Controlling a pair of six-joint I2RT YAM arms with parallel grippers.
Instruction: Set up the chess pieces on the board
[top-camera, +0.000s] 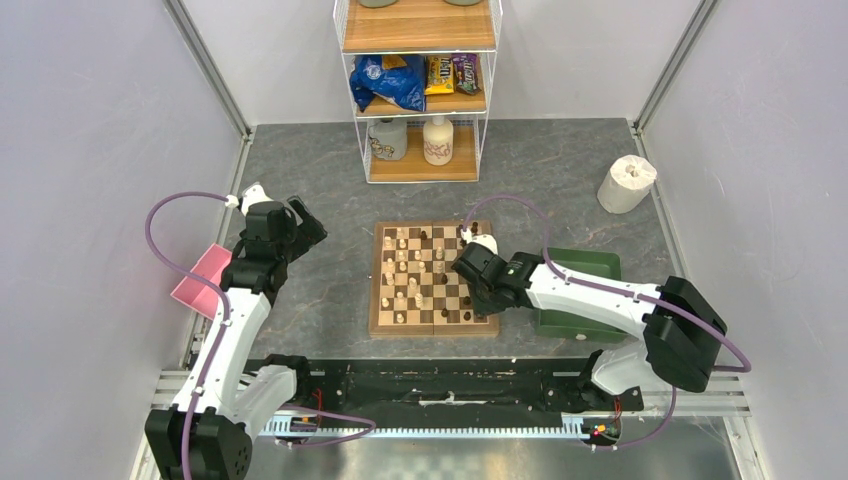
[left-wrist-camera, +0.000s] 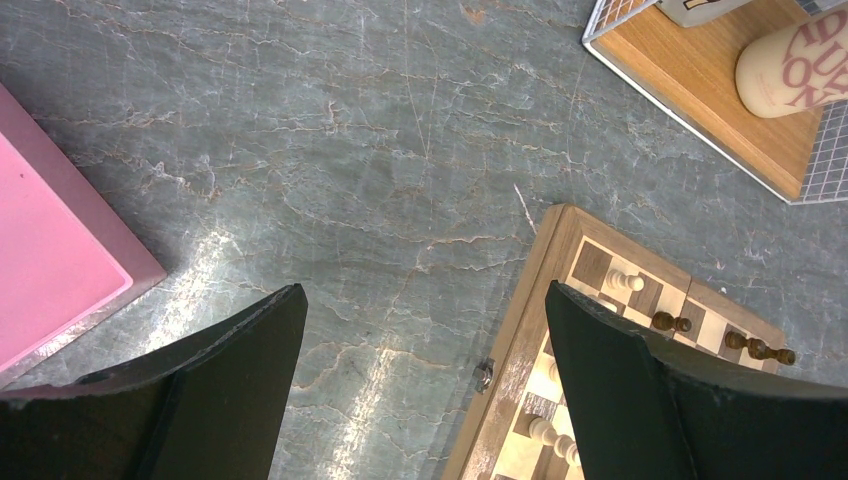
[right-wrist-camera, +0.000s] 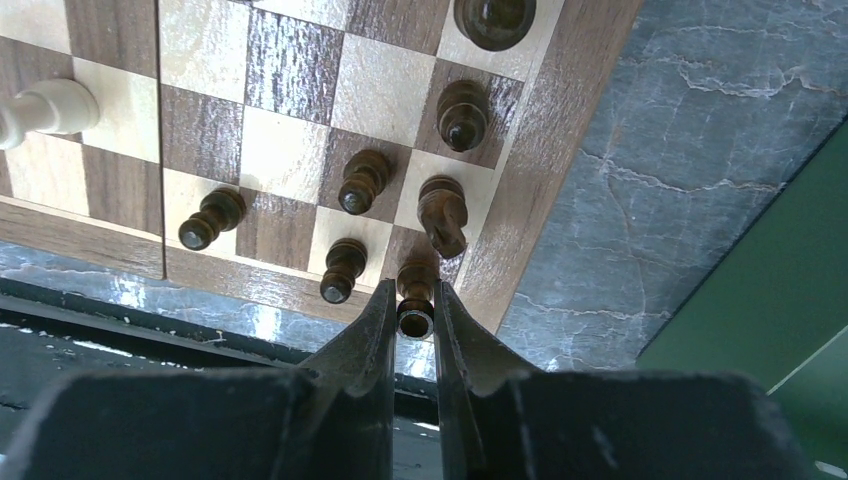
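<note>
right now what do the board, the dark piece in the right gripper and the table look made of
The board: wood, lightly glossy; grain and sheen show. The dark piece in the right gripper: likely turned wood, stained brown, shiny. The table: grey veined stone look, perhaps laminate; glare suggests smooth finish.

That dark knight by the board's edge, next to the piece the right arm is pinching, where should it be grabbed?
Take the dark knight by its upper body just under the head, coming straight down. It stands upright with a dark pawn and the held dark piece close by, so a sideways approach would likely knock them. Pinch across its flatter flanks.
</note>
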